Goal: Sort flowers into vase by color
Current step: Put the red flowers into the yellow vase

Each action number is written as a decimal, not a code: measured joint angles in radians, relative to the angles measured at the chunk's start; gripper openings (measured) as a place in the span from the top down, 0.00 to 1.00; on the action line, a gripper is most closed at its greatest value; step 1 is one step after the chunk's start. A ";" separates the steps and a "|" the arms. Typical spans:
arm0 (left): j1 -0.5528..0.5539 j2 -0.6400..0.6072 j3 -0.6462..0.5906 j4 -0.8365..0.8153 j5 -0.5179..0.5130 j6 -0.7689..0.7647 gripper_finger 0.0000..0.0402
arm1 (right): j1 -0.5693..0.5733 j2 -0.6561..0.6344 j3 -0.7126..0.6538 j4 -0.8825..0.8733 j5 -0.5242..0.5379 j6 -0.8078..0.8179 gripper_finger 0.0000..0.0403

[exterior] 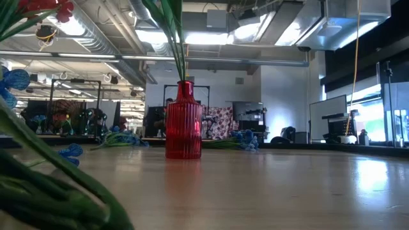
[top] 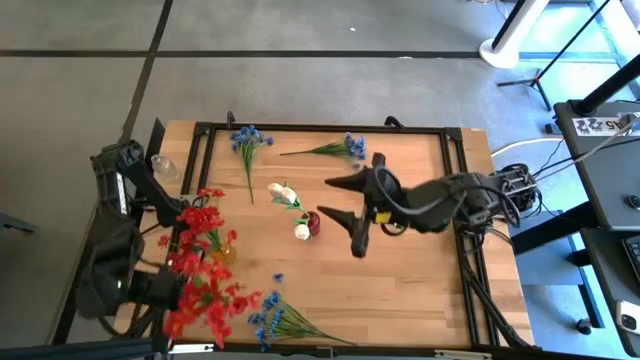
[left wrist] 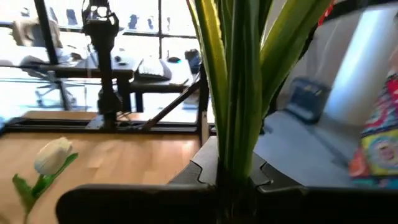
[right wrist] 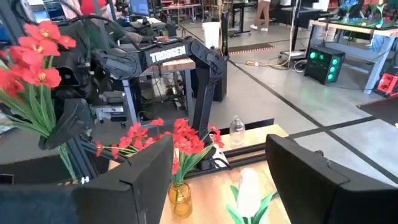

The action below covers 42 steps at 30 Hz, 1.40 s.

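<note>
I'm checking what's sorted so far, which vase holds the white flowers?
The red vase at mid-table holds the white flowers; the amber vase holds red ones.

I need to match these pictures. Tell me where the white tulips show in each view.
High view: white tulips mid-table, standing in the red vase.
Low view: only their stems rising from the vase; blooms cut off.
Left wrist view: one bloom over the wood, beside the leafy stalks in the left gripper.
Right wrist view: one bloom between the open right gripper's fingers.
Shared landmark: the wooden table.
</note>
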 joint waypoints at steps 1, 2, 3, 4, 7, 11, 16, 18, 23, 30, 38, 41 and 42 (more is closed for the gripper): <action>-0.010 0.022 0.012 -0.027 -0.025 -0.010 0.98 | 0.012 0.000 0.000 -0.001 0.010 -0.006 0.37; -0.020 0.041 0.017 -0.048 -0.051 -0.023 0.98 | 0.023 0.000 0.000 -0.002 0.018 -0.020 0.37; -0.030 0.060 0.019 -0.066 -0.076 -0.034 0.98 | 0.034 0.000 0.000 -0.009 0.028 -0.026 0.37; -0.039 0.077 0.019 -0.076 -0.097 -0.047 0.98 | 0.044 0.000 0.000 -0.020 0.038 -0.028 0.37; -0.068 0.123 0.020 -0.078 -0.120 -0.058 0.98 | 0.072 0.000 0.000 -0.054 0.057 -0.018 0.37; -0.108 0.183 0.020 -0.078 -0.165 -0.069 0.98 | 0.099 0.002 0.000 -0.082 0.088 0.005 0.37; -0.138 0.238 0.020 -0.098 -0.313 -0.044 0.98 | 0.127 0.005 -0.002 -0.101 0.102 0.036 0.37; -0.137 0.251 0.020 -0.153 -0.361 -0.054 0.98 | 0.130 0.005 -0.012 -0.097 0.123 0.063 0.37; -0.135 0.253 0.020 -0.404 -0.403 -0.209 0.98 | 0.127 0.006 -0.023 -0.092 0.157 0.115 0.37; -0.126 0.253 0.020 -0.909 -0.238 -0.657 0.98 | 0.127 0.007 -0.029 -0.077 0.227 0.134 0.37; -0.112 0.253 0.020 -1.339 -0.145 -1.001 0.98 | 0.128 0.010 -0.029 -0.065 0.229 0.165 0.37; -0.102 0.252 0.019 -1.340 -0.134 -1.020 0.98 | 0.128 0.010 -0.029 -0.065 0.226 0.167 0.37; -0.102 0.252 0.018 -1.340 -0.127 -1.022 0.98 | 0.128 0.010 -0.029 -0.065 0.221 0.168 0.37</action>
